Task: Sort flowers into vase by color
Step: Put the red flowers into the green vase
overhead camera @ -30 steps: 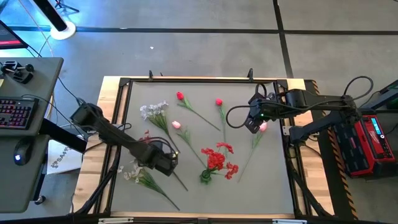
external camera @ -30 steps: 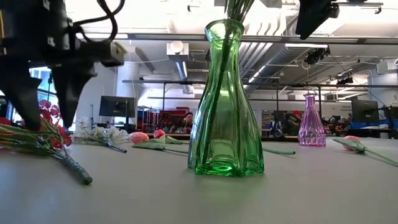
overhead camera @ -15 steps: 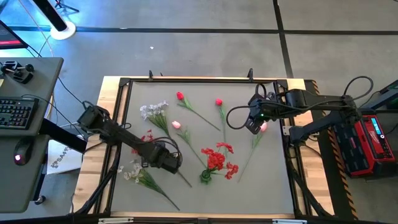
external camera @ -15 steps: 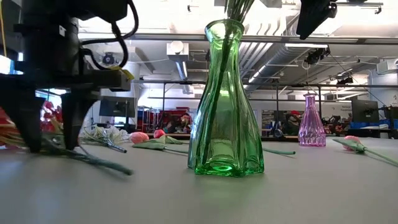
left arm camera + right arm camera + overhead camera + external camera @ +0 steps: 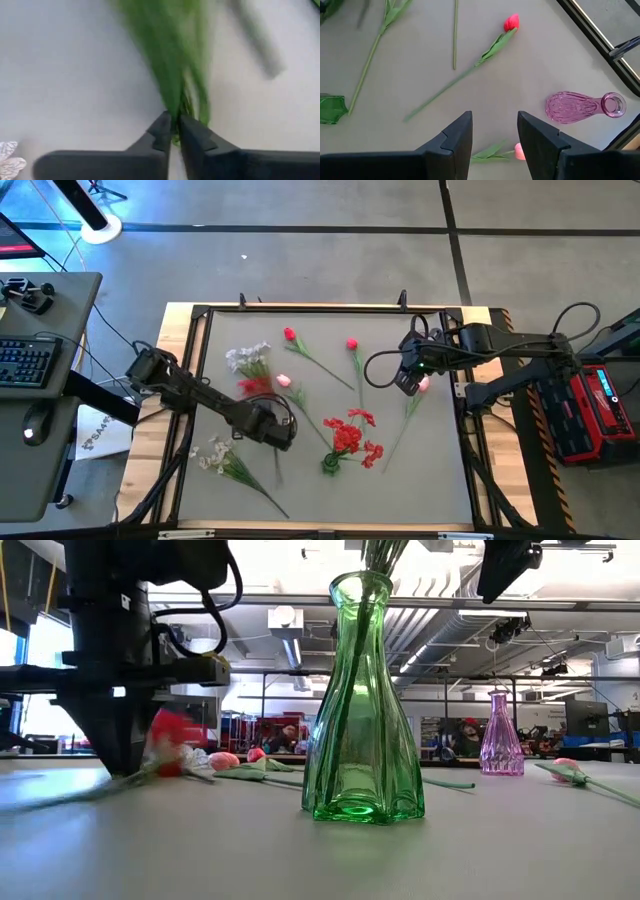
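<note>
A red-blossom flower [image 5: 255,386] is in my left gripper [image 5: 271,427], which is shut on its green stem left of the green vase [image 5: 330,465]. The vase stands upright with red flowers [image 5: 350,436] in it. Two white sprays [image 5: 246,358] [image 5: 214,454], two red buds [image 5: 289,334] [image 5: 351,343] and a pink bud [image 5: 283,380] lie flat on the mat. My right gripper [image 5: 492,131] hangs open above the mat's right side, near the pink vase [image 5: 582,106], with nothing between its fingers. My left gripper pinches the flower's green stem [image 5: 176,116] between its two fingers, about midway along it. The fingers come from above, pointing down, and lie across the stem. The blossom [image 5: 170,734] shows blurred beside the gripper; the stem's free end [image 5: 40,804] slants down toward the mat.
A pink vase [image 5: 500,735] stands upright at the right, with another pink bud [image 5: 520,150] and its stem beside it. A black frame [image 5: 200,315] rims the mat. A desk with a keyboard [image 5: 25,365] stands left of the table.
My left gripper has come down over the red-blossom flower, shifted slightly toward the table's far right, and shut on its stem. The flower has swung about: its blossom has moved toward the far edge and risen off the mat, and it shows blurred.
</note>
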Robot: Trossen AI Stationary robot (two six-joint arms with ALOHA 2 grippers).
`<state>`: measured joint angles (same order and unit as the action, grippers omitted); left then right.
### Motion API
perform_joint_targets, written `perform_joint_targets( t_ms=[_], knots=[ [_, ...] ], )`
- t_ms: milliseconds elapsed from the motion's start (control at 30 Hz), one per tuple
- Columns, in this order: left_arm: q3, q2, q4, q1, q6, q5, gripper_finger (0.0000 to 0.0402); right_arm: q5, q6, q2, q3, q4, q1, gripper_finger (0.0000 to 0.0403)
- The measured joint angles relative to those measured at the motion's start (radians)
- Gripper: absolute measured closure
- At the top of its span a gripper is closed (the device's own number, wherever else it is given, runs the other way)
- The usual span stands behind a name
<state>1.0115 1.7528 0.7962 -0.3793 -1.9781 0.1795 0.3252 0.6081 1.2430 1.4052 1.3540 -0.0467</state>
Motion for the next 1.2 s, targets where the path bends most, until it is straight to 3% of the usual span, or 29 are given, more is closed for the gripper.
perform_joint_targets(
  t_ms=[267,433,533,700,833,900,1033,1200],
  knots=[
    [0.034,-0.043,-0.009,-0.046,-0.015,0.076,0.0399,0.008,0.023,-0.023,0.000,-0.009,0.000,0.0258],
    [0.059,-0.137,0.007,-0.085,-0.034,0.256,0.0401,0.012,0.024,-0.043,0.000,-0.054,0.000,0.0258],
    [0.070,-0.207,0.010,-0.111,0.056,0.420,0.0401,0.020,0.024,-0.047,0.000,-0.077,0.000,0.0258],
    [0.076,-0.310,-0.054,-0.151,0.418,0.687,0.0401,0.032,0.083,-0.047,0.000,-0.099,0.000,0.0258],
    [0.076,-0.363,-0.233,-0.172,0.870,0.870,0.0401,0.033,0.161,-0.047,0.000,-0.099,0.000,0.0258],
    [0.076,-0.374,-0.364,-0.171,1.107,0.910,0.0401,0.033,0.183,-0.047,0.000,-0.100,0.000,0.0258],
    [0.076,-0.375,-0.680,-0.148,1.482,0.841,0.0401,0.041,0.196,-0.047,0.000,-0.108,0.000,0.0258],
    [0.076,-0.342,-1.047,-0.124,1.833,0.582,0.0401,0.039,0.196,-0.048,0.000,-0.109,0.008,0.0258]
  ],
)
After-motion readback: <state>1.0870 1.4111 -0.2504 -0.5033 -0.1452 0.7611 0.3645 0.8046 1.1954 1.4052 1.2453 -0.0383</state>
